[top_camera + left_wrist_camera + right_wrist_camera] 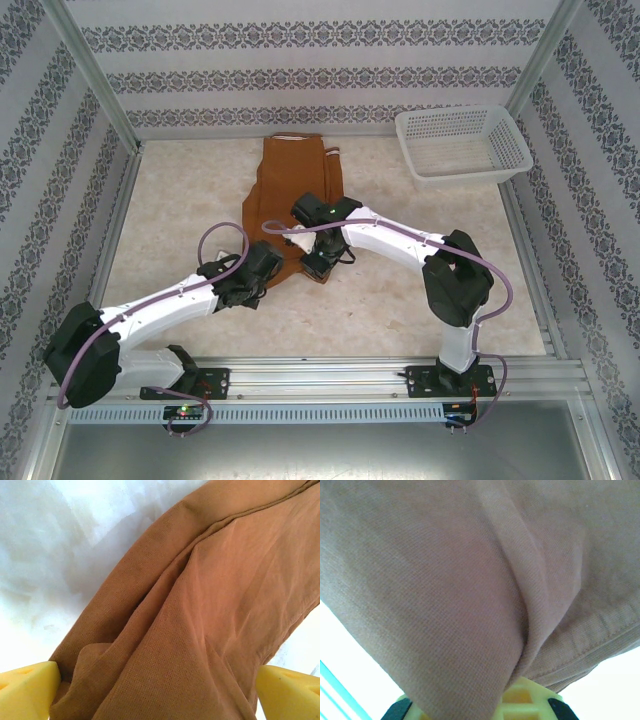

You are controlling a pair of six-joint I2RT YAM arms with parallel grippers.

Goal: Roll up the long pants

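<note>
Marbled table [180,220] under long pants [288,180], patterned walls [320,80]

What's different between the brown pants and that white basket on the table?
The long pants are rust-brown soft cloth, creased and lying flat; the basket is white with upright lattice walls. The pants lie mid-table; the basket stands in the far right corner, apart from them. Both rest on the same table.

White basket [468,171] at table's [180,230] far-right corner
</note>
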